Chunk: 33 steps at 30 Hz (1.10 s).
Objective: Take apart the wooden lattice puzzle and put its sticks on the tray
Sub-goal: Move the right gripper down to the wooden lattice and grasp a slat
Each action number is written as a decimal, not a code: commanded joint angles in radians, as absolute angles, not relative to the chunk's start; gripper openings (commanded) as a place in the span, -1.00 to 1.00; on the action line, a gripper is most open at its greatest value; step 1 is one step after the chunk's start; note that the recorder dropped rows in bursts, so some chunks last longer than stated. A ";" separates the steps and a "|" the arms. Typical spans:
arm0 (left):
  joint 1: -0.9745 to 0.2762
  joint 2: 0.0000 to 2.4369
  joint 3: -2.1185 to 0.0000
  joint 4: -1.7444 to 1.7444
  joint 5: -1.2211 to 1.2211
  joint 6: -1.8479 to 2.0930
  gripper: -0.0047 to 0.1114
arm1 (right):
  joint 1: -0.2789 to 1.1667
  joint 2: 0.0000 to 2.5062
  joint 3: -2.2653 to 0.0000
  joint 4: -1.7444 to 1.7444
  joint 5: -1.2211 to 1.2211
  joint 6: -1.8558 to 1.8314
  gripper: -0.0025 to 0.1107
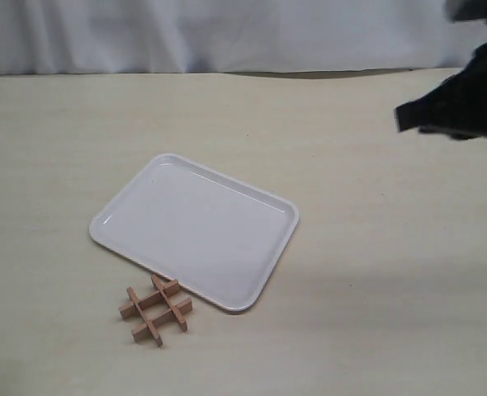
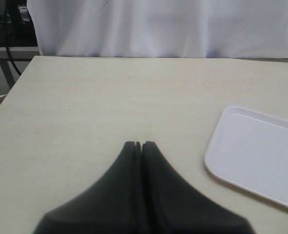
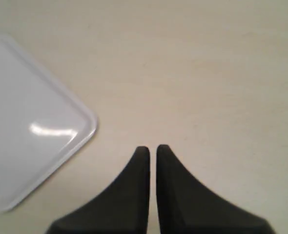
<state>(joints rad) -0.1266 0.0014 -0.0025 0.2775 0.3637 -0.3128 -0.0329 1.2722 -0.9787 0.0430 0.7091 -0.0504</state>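
The wooden lattice puzzle point(image 1: 155, 309) lies assembled on the table, its four reddish-brown sticks interlocked in a hash, just off the near edge of the white tray point(image 1: 196, 229). The tray holds nothing. My right gripper point(image 1: 404, 118) hovers high at the far right, well away from both; in its wrist view the right gripper point(image 3: 153, 148) is shut to a thin slit, with nothing in it and the tray point(image 3: 31, 122) off to one side. My left gripper point(image 2: 139, 144) is shut and holds nothing, over bare table beside the tray point(image 2: 261, 151). Neither wrist view shows the puzzle.
The table top point(image 1: 375, 272) is pale beige. A white cloth backdrop point(image 1: 227, 33) hangs along the far edge. In the left wrist view, dark equipment point(image 2: 14, 24) stands past the table's corner.
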 commanded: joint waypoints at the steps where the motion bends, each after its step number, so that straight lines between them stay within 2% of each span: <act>1: -0.132 0.000 0.000 0.277 0.362 -0.315 -0.92 | 0.155 1.381 -0.992 0.020 0.772 -0.089 -0.88; 6: -0.132 0.000 0.000 0.277 0.362 -0.315 -0.92 | 0.397 1.496 -0.992 0.014 0.791 -0.074 -0.88; 13: -0.132 0.000 0.000 0.279 0.359 -0.315 -0.92 | 0.620 1.696 -1.006 0.014 0.728 0.009 -0.87; 15: -0.132 0.000 0.000 0.279 0.359 -0.315 -0.92 | 0.679 1.756 -1.035 0.014 0.726 0.026 -0.81; 16: -0.132 0.000 0.000 0.279 0.359 -0.315 -0.92 | 0.707 1.787 -1.060 0.000 0.726 0.042 -0.67; 17: -0.132 0.000 0.000 0.279 0.359 -0.315 -0.92 | 0.713 1.798 -1.071 0.000 0.726 0.042 -0.61; 19: -0.132 0.000 0.000 0.279 0.359 -0.315 -0.92 | 0.723 1.822 -1.104 0.000 0.716 0.047 -0.30; 21: -0.132 0.000 0.000 0.279 0.359 -0.315 -0.92 | 0.723 1.837 -1.104 0.000 0.665 0.065 -0.15; 33: -0.132 0.000 0.000 0.279 0.359 -0.315 -0.92 | 0.723 1.956 -1.104 -0.019 0.491 0.119 -0.16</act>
